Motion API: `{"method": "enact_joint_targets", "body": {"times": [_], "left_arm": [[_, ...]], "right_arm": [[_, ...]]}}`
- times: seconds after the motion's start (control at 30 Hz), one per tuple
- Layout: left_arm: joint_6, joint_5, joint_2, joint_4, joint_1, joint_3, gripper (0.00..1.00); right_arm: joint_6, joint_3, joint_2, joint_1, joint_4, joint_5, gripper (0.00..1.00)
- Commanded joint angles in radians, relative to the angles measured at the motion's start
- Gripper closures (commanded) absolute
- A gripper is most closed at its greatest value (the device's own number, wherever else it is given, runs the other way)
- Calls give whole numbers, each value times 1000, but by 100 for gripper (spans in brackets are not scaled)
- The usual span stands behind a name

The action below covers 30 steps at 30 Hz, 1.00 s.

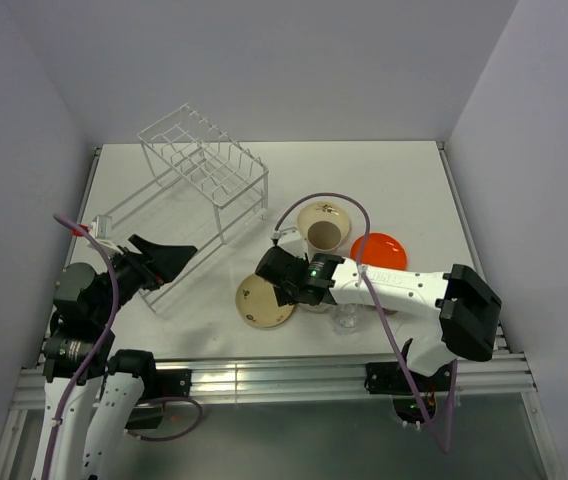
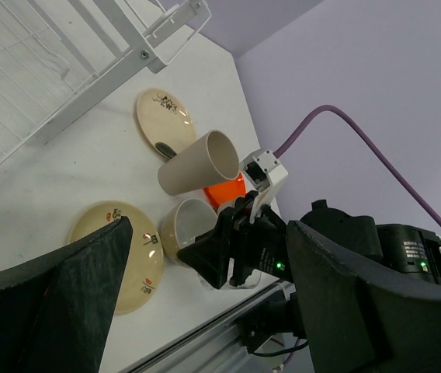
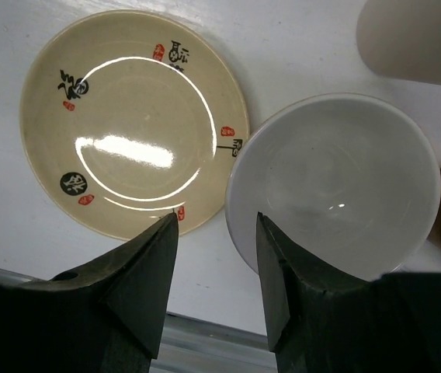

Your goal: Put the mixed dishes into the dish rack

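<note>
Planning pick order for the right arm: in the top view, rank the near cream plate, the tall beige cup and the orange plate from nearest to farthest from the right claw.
From the right claw:
1. near cream plate, at its tips, front edge.
2. tall beige cup, farther back.
3. orange plate, far right.

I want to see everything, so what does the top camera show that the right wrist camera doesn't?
Only the top view: the white wire dish rack and the left arm's black fingers. Only the right wrist view: the inside of the round white bowl, close up. Both: the round cream plate with dark motifs and the tall beige cup.
</note>
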Motion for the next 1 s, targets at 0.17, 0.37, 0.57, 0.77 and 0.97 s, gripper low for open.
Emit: {"method": "enact_joint_targets", "body": {"times": [0.17, 0.37, 0.57, 0.77, 0.97], "left_arm": [[22, 38, -2, 5, 5, 16, 12], [15, 47, 0, 19, 5, 4, 12], [-1, 67, 4, 50, 3, -26, 12], [5, 78, 12, 50, 5, -23, 12], [16, 95, 29, 42, 5, -13, 12]], "right_arm": [[11, -53, -86, -57, -12, 89, 48], [-73, -147, -188, -212, -8, 57, 54], [-168, -185, -219, -307, 23, 23, 53], [-242, -193, -169, -351, 69, -18, 53], [-288, -211, -126, -367, 133, -73, 54]]}}
